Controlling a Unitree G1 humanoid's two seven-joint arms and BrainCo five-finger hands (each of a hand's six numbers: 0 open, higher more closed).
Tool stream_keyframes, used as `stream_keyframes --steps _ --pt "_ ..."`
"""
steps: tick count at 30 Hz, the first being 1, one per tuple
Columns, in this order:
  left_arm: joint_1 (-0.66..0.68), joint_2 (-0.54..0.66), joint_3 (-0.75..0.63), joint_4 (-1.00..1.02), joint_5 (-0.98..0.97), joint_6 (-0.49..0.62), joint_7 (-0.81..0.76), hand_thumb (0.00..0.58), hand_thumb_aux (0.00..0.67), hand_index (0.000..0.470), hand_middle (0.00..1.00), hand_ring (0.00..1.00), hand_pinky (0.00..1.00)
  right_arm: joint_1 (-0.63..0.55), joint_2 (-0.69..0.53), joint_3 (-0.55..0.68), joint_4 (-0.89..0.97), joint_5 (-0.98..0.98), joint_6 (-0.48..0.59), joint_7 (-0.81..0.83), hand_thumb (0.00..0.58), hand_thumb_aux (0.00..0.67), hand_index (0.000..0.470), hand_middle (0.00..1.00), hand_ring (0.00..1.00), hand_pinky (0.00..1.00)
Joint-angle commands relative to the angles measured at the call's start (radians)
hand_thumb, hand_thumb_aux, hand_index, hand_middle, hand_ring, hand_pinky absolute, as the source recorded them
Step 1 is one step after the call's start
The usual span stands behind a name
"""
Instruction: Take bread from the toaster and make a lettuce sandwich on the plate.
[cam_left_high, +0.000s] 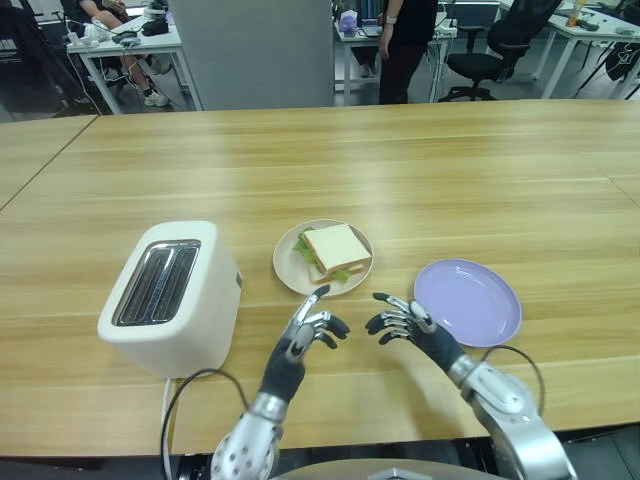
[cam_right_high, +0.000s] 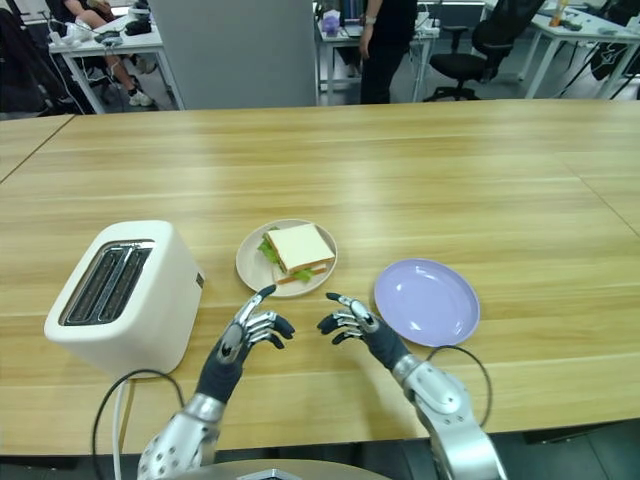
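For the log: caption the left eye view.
Sandwich on plate between toaster and purple plate; left hand, right hand empty.

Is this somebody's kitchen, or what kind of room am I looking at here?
Most likely an office or lab room, not a kitchen. The toaster and sandwich plate sit on a long wooden meeting table, and behind it stand white desks and a black swivel chair.

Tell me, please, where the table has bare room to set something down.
Bare: the far half of the table beyond the sandwich plate, and the purple plate itself. Crowded: near the front, with toaster, left hand and right hand.
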Motion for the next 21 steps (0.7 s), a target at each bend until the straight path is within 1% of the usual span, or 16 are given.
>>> stream_keyframes --steps 1,4,6,9,12,17,21 --pt "0.074 0.019 0.047 -0.074 0.013 -0.001 0.020 0.000 0.000 0.000 0.00 0.00 0.00 -0.008 -0.048 -0.024 -0.070 0.053 0.056 0.045 0.000 0.000 0.000 0.00 0.00 0.00" --pt "0.109 0.025 0.095 -0.108 0.013 0.005 0.030 0.000 0.000 0.000 0.00 0.00 0.00 -0.033 -0.082 -0.014 -0.056 0.042 0.043 0.062 0.000 0.000 0.000 0.00 0.00 0.00" --pt "0.110 0.019 0.126 -0.123 0.013 0.026 0.037 0.000 0.000 0.000 0.00 0.00 0.00 -0.044 -0.094 -0.005 -0.042 0.038 0.029 0.073 0.000 0.000 0.000 0.00 0.00 0.00" --pt "0.096 0.007 0.153 -0.091 0.021 0.038 0.051 0.000 0.000 0.000 0.00 0.00 0.00 -0.062 -0.093 0.004 0.016 0.044 -0.011 0.092 0.000 0.000 0.000 0.00 0.00 0.00" --pt "0.074 -0.014 0.151 -0.044 0.056 0.038 0.076 0.000 0.000 0.000 0.00 0.00 0.00 -0.097 -0.102 0.010 0.122 0.041 -0.099 0.133 0.000 0.000 0.000 0.00 0.00 0.00" --pt "0.027 -0.057 0.153 0.062 0.103 -0.003 0.134 0.000 0.000 0.000 0.00 0.00 0.00 -0.163 -0.081 0.004 0.307 0.052 -0.195 0.163 0.000 0.000 0.000 0.00 0.00 0.00" --pt "-0.022 -0.051 0.130 0.135 0.147 -0.033 0.139 0.000 0.000 0.000 0.00 0.00 0.00 -0.178 -0.063 0.005 0.378 0.026 -0.276 0.145 0.000 0.000 0.000 0.00 0.00 0.00"
